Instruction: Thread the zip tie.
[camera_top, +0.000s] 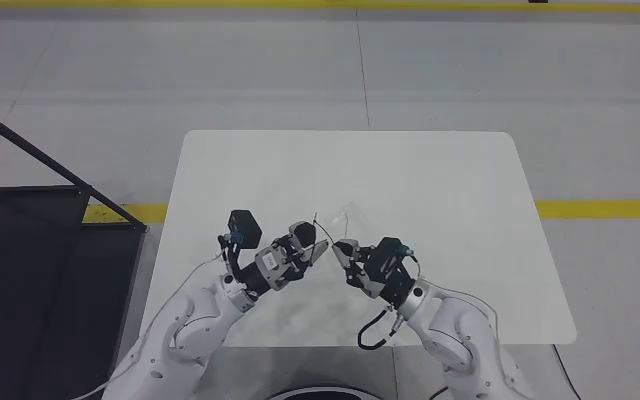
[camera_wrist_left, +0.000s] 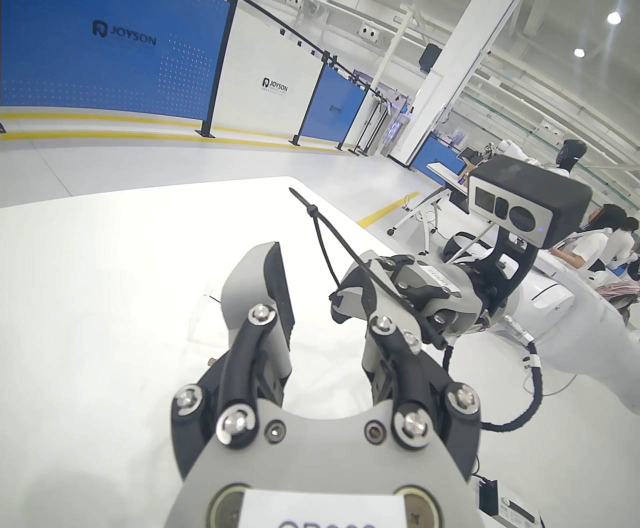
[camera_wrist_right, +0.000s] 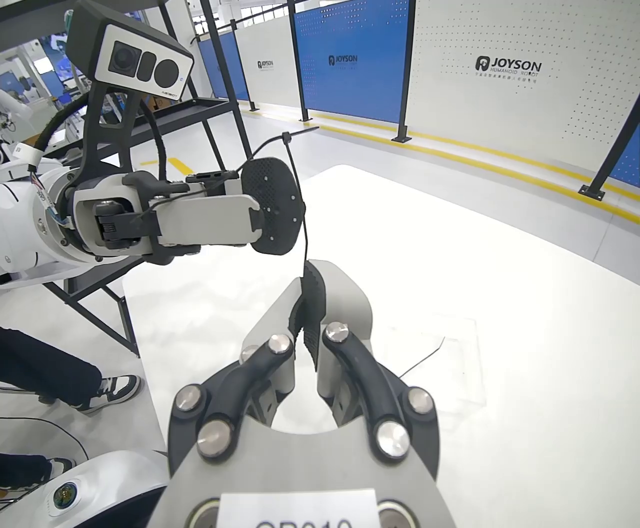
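Note:
A black zip tie (camera_wrist_right: 295, 180) is held up above the white table (camera_top: 450, 180) near its middle. It forms a loop, and its tip pokes out past the small head (camera_wrist_left: 311, 210). My right gripper (camera_wrist_right: 307, 280) is shut on one strand of it. The other strand runs down past the outside of one finger of my left gripper (camera_wrist_left: 320, 295), which stands open with nothing between its pads. The two grippers are close together, tips almost facing, left gripper (camera_top: 312, 247) and right gripper (camera_top: 345, 250), with the zip tie (camera_top: 318, 228) above them.
A clear plastic sheet (camera_wrist_right: 450, 350) with a thin black strip on it lies flat on the table just beyond the grippers. A black rack (camera_top: 40, 250) stands off the table's left side. Bare table stretches to the far and right edges.

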